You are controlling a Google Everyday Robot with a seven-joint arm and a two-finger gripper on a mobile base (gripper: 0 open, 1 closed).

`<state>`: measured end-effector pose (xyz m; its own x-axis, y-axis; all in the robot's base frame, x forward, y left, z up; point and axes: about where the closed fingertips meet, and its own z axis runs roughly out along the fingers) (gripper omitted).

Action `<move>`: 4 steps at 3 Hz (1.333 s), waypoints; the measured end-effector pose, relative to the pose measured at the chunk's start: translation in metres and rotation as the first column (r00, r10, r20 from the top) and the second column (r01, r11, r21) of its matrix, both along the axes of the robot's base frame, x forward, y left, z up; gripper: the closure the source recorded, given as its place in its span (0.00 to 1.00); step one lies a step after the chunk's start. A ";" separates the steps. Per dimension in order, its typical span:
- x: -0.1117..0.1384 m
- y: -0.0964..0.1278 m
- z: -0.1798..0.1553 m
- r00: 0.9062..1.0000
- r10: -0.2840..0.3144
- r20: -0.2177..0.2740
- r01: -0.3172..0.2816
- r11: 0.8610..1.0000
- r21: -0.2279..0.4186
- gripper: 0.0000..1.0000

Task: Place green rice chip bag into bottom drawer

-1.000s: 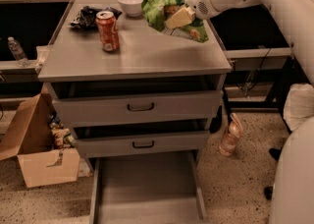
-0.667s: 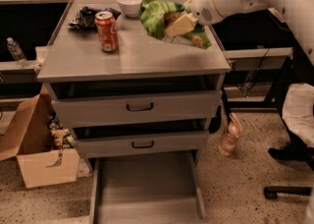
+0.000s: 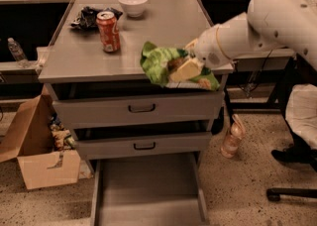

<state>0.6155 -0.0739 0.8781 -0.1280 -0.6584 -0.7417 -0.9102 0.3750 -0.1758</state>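
The green rice chip bag [image 3: 161, 62] is a crinkly light-green bag with orange chip pictures, held in the air over the front edge of the cabinet top. My gripper [image 3: 184, 69] comes in from the right on a white arm and is shut on the bag. The bottom drawer [image 3: 148, 193] is pulled out below, a wide shallow grey tray with a bare floor, directly beneath the bag and well lower.
On the cabinet top [image 3: 148, 36] stand a red soda can [image 3: 108, 31], a crumpled black wrapper [image 3: 86, 17] and a white bowl [image 3: 132, 3]. Two upper drawers with dark handles [image 3: 141, 107] are slightly ajar. A cardboard box [image 3: 37, 155] sits left, a bottle [image 3: 232, 136] right.
The arm has carried the bag from the back right of the cabinet top forward and down to its front edge. The camera view has not shifted.
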 end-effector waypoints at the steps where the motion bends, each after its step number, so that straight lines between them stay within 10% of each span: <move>1: -0.014 0.003 -0.027 0.999 0.015 -0.050 -0.016 1.000 -0.018 1.00; 3: -0.030 0.002 -0.071 0.992 0.004 -0.125 -0.006 1.000 -0.011 1.00; 4: -0.066 0.000 -0.175 0.959 -0.038 -0.279 0.035 0.999 -0.014 1.00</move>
<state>0.5495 -0.0742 0.7030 -0.3534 -0.6554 -0.6675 -0.9092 0.4084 0.0804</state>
